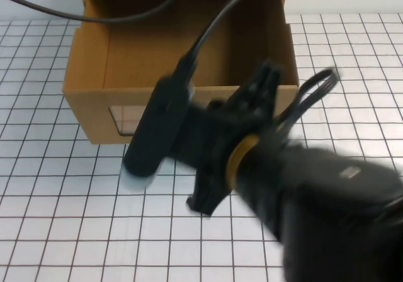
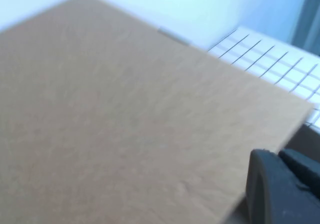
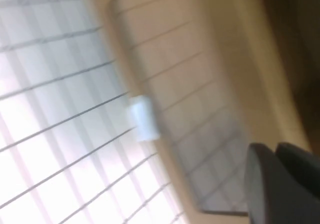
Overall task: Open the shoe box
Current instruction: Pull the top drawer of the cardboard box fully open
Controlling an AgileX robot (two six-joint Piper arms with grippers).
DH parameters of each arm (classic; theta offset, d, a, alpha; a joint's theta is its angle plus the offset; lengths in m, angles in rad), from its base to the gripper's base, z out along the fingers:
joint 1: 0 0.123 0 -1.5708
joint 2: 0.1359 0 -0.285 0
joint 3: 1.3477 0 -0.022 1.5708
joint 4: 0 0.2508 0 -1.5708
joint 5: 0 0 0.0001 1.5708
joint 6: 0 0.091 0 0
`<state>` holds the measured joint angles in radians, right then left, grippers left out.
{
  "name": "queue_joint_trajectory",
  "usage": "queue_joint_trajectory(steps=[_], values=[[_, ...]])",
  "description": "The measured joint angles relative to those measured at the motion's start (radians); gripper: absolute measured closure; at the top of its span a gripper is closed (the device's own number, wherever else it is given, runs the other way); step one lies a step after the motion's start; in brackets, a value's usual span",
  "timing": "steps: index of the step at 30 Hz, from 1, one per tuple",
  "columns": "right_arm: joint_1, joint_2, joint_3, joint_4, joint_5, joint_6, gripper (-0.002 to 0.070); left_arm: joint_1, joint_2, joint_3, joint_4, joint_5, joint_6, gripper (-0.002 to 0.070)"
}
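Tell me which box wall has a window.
The front wall, nearest the robot: its clear window shows; the other walls are plain cardboard. The right hand is above that wall's rim; the left hand is beside a cardboard panel.

high view looks down over the right gripper (image 1: 267, 80) at the box (image 1: 88, 106) front; left wrist view hugs the box's cardboard beside the left gripper (image 2: 281, 158); right wrist view, close in, shares the box's window (image 1: 123, 119).

Matt brown cardboard shoe box (image 1: 88, 109) on a smooth white gridded table (image 1: 50, 219).
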<state>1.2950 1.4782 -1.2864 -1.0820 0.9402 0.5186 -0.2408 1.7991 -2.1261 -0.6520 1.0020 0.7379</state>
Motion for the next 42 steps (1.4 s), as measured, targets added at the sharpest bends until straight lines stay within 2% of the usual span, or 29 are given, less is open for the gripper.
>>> queue_joint_trajectory(steps=[7, 13, 18, 23, 26, 31, 37, 42], values=[[-0.149, -0.070, -0.082, 0.037, 0.027, -0.012, 0.0687, 0.000, -0.138, 0.036, 0.067, 0.071, -0.033, 0.0677], [-0.438, -0.172, -0.103, 0.257, 0.017, -0.093, 0.0688, 0.000, -0.342, 0.261, 0.257, -0.041, -0.114, 0.0677], [-0.722, -0.279, -0.076, 0.536, -0.053, -0.209, 0.0689, 0.000, -0.617, 0.591, 0.294, -0.240, -0.130, 0.0677], [-0.909, -0.401, 0.092, 0.762, -0.219, -0.281, 0.0689, 0.000, -0.907, 0.985, 0.294, -0.544, -0.129, 0.0677], [-0.953, -0.489, 0.224, 0.843, -0.317, -0.292, 0.0689, 0.000, -1.072, 1.203, 0.265, -0.690, -0.129, 0.0677], [-0.962, -0.640, 0.436, 0.917, -0.460, -0.300, 0.0689, 0.000, -1.321, 1.512, 0.228, -0.858, -0.129, 0.0677], [-0.964, -0.819, 0.648, 0.971, -0.641, -0.302, 0.0689, 0.000, -1.538, 1.797, 0.223, -0.887, -0.144, 0.0677], [-0.964, -0.900, 0.755, 0.979, -0.711, -0.302, 0.0689, 0.000, -1.592, 1.969, 0.159, -0.890, -0.205, 0.0677]])
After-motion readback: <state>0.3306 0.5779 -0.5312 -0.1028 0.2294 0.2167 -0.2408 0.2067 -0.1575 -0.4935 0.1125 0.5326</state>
